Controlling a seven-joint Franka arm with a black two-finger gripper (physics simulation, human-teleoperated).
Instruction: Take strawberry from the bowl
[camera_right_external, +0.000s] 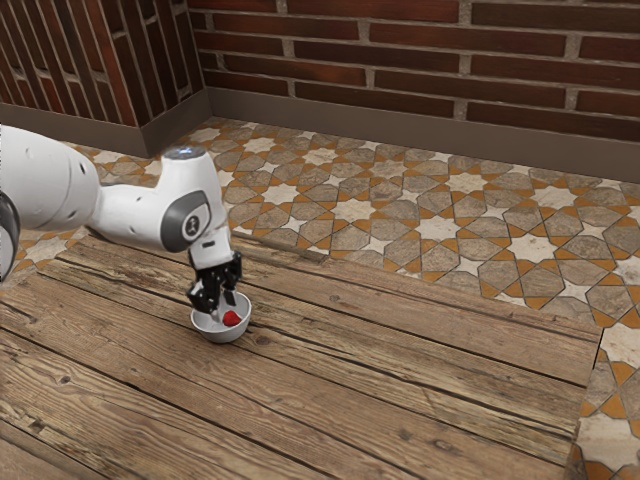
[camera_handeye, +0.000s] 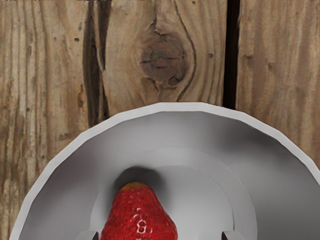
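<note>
In the exterior view my gripper points down into the white bowl, its fingertips inside the rim. Beside the fingertips, the red strawberry rests in the bowl. The wrist view looks down on the strawberry lying on the inner floor of the bowl. At that view's lower edge the tips of my gripper stand wide apart, open, one close beside the strawberry and the other well away from it.
The bowl stands on a wooden plank table. Patterned floor tiles lie beyond the table, with a brick wall behind them.
</note>
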